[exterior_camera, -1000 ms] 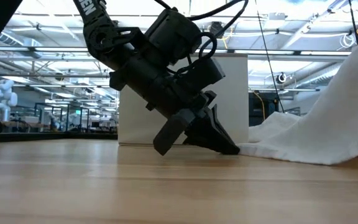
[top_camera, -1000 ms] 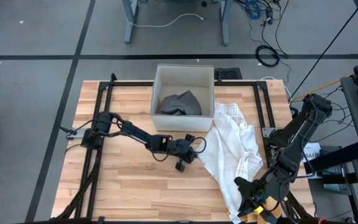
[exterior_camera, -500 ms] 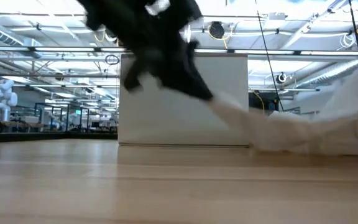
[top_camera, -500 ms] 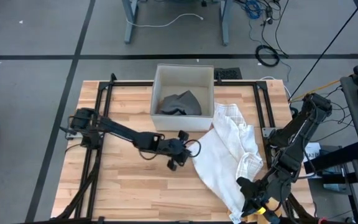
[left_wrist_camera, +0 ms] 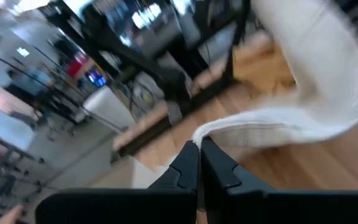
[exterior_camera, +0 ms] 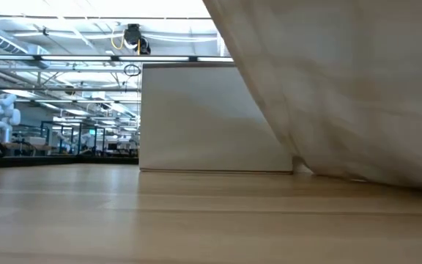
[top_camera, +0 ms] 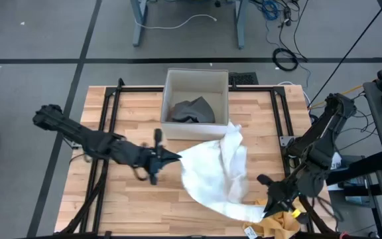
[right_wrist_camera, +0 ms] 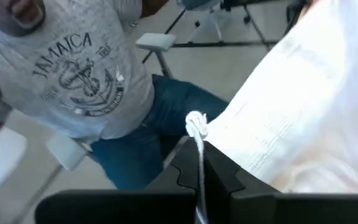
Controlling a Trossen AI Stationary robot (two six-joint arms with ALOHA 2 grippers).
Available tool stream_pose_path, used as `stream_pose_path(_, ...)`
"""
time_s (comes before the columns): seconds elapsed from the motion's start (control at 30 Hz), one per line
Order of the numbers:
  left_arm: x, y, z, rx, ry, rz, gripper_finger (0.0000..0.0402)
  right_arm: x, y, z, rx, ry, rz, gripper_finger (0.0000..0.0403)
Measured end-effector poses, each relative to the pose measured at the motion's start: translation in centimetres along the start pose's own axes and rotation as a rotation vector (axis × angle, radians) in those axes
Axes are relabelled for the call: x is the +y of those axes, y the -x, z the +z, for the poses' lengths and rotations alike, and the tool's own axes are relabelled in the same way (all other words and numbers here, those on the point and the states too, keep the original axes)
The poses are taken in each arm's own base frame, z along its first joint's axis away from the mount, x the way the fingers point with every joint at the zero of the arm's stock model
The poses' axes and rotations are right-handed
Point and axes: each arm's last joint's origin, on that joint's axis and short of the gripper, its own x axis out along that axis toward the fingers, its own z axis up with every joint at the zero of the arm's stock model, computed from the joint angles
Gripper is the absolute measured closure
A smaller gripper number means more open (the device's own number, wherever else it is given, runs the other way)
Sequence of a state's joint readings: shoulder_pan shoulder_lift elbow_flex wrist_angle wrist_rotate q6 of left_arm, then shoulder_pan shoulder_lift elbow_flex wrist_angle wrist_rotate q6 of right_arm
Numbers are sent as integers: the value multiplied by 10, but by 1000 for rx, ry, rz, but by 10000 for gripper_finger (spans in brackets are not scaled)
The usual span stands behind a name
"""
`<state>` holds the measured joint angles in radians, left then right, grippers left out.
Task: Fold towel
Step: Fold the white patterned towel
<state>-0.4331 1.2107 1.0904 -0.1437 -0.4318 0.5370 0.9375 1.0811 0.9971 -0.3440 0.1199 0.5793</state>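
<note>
A white towel point(top_camera: 221, 176) hangs slung between my two grippers over the table's right half. Its far end point(top_camera: 234, 135) lies beside the white box point(top_camera: 195, 79). In the low view the towel point(exterior_camera: 343, 95) fills the right side, and its lower fold comes down to the table. My left gripper point(top_camera: 169, 158) is near the table's middle, raised and shut on the towel's left end. My right gripper point(top_camera: 265, 211) is at the near right corner, shut on the towel's other end. My left gripper pinches a corner of the towel's hemmed edge point(left_wrist_camera: 205, 132) between its two shut fingers. The fingers come nearly level from the table's left. From that corner the towel runs off toward the right, lifted above the table and sagging. My right gripper pinches a bunched corner of the towel point(right_wrist_camera: 196, 124) between its two shut fingers, and a small knot of cloth sticks out past the tips. The towel point(right_wrist_camera: 291, 106) spreads away from that corner, lifted off the table there.
The white box stands at the far middle with a grey cloth point(top_camera: 192, 110) inside. Black rails point(top_camera: 111, 99) run along the table's sides. A tan crumpled thing point(top_camera: 277, 224) lies at the near right edge. A person in a grey T-shirt point(right_wrist_camera: 79, 68) is in my right wrist view.
My left gripper has risen steeply and gone toward the table's left, taking its end of the towel along. The towel, which lay crumpled on the right, is now lifted and drawn out leftward between both grippers. My right gripper has risen a little and rolled.
</note>
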Motion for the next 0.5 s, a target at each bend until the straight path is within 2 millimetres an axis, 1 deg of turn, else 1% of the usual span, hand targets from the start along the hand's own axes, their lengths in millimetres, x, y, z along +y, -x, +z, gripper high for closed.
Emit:
stream_pose_path(0.1, 7, 25, 11, -75, 27, 28, 401, 4, 13, 11, -38, 117, -24, 403)
stream_pose_path(0.2, 13, 41, 17, -131, 53, 51, 401, 10, 25, 26, -82, 278, -66, 403)
stream_pose_path(0.3, 16, 52, 21, -152, 38, 86, 401, 16, 36, 41, -141, 432, -113, 403)
stream_pose_path(0.37, 17, 58, 23, -148, 10, 133, 401, 20, 43, 50, -176, 506, -146, 403)
stream_pose_path(0.5, 22, 69, 29, -103, -66, 298, 401, 26, 59, 67, -239, 610, -227, 403)
